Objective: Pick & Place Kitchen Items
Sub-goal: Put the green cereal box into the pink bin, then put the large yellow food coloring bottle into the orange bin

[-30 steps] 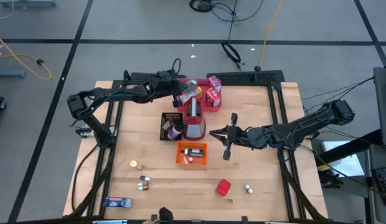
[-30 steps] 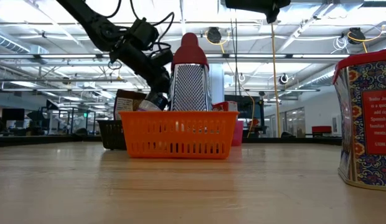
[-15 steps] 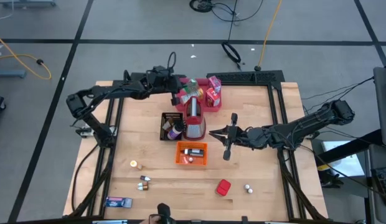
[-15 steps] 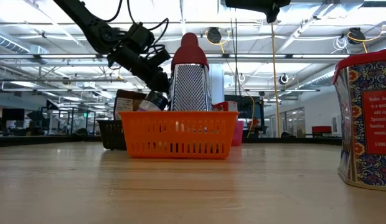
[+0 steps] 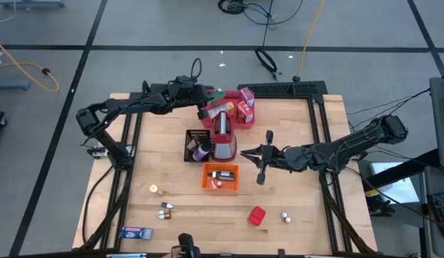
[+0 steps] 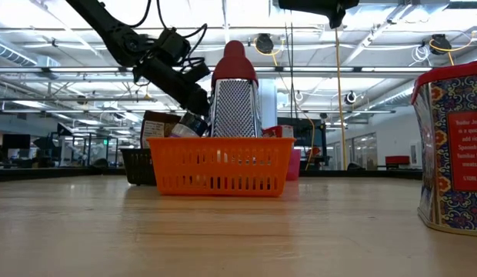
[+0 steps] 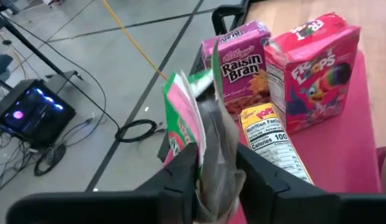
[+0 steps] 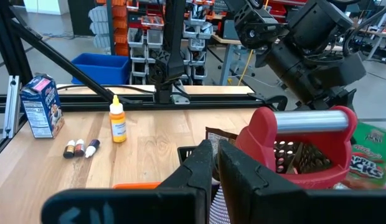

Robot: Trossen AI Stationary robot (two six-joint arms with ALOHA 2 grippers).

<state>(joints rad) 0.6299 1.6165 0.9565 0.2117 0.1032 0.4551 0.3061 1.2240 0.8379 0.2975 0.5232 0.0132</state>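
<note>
Green and pink, the small carton (image 7: pixel 183 118) is between the left gripper (image 7: pixel 213 168) fingers, which are opening to let it go at the far-left edge of the pink tray (image 5: pixel 245 117); from overhead that gripper (image 5: pixel 202 94) sits at the tray's rim, so the carton is at the tray but I cannot tell whether it rests on it yet. Already standing on the tray are a purple Raisin Bran carton (image 7: pixel 241 59), a red Froot Loops carton (image 7: pixel 311 68) and a yellow packet (image 7: pixel 268 140) lying in front of them. Nearer the table's middle, the black basket (image 5: pixel 198 144) and the orange basket (image 5: pixel 220 176) each hold a few small goods, with the red-and-silver grater (image 5: pixel 223 136) beside the black one. Much appears left: a yellow bottle (image 5: pixel 157 190), tiny shakers (image 5: pixel 166 209), a blue carton (image 5: pixel 136 232), a red box (image 5: pixel 257 216) and a small white shaker (image 5: pixel 285 216) lie scattered along the near side. The right gripper (image 5: pixel 245 153) waits just right of the grater, its fingers drawn nearly together around nothing. My judgement is that the sorting is under way, perhaps half done.
</note>
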